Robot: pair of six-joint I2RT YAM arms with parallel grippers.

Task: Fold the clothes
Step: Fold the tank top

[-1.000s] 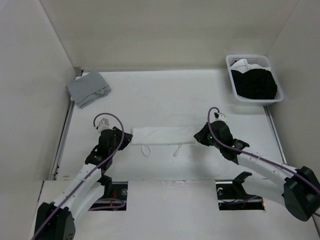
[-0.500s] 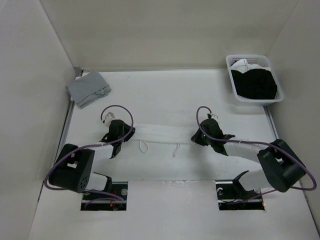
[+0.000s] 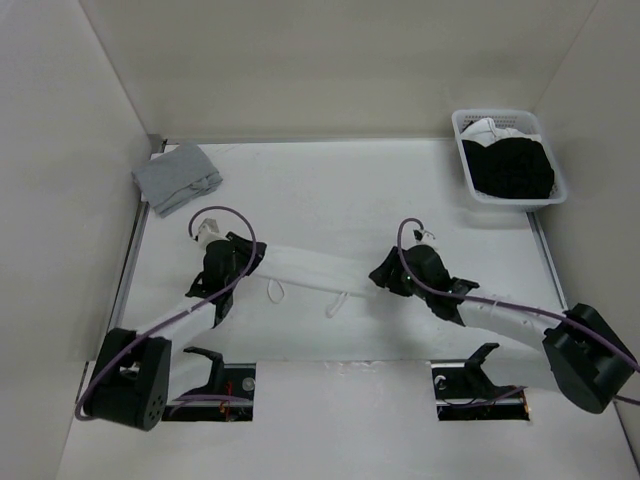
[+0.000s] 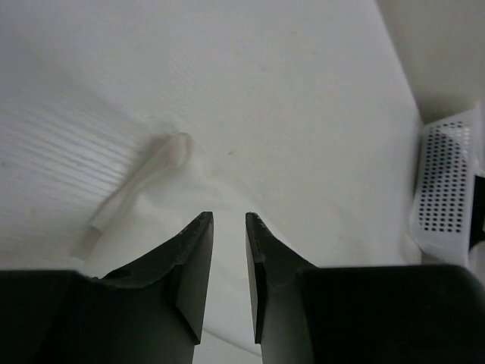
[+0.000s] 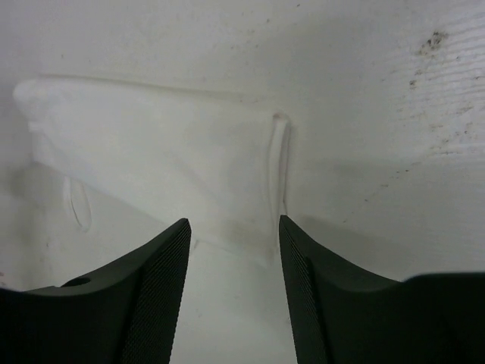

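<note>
left fingers (image 4: 191,267) part open above white camisole (image 3: 315,266) left end | right fingers (image 5: 158,292) apart over its right end | camisole on tabletop (image 3: 330,190)

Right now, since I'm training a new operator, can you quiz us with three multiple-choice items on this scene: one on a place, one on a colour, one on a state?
1. The grey garment lies:
A) far left on the table
B) near right
C) dead centre

2. The pile in the basket is:
A) red
B) grey
C) black

3. By the camisole, the right claw is:
A) clamped on it
B) open
C) shut, empty

Answers:
1 A, it sits by the far-left corner.
2 C, dark cloth fills most of the basket.
3 B, its jaws stand wide apart in the wrist view.
</note>
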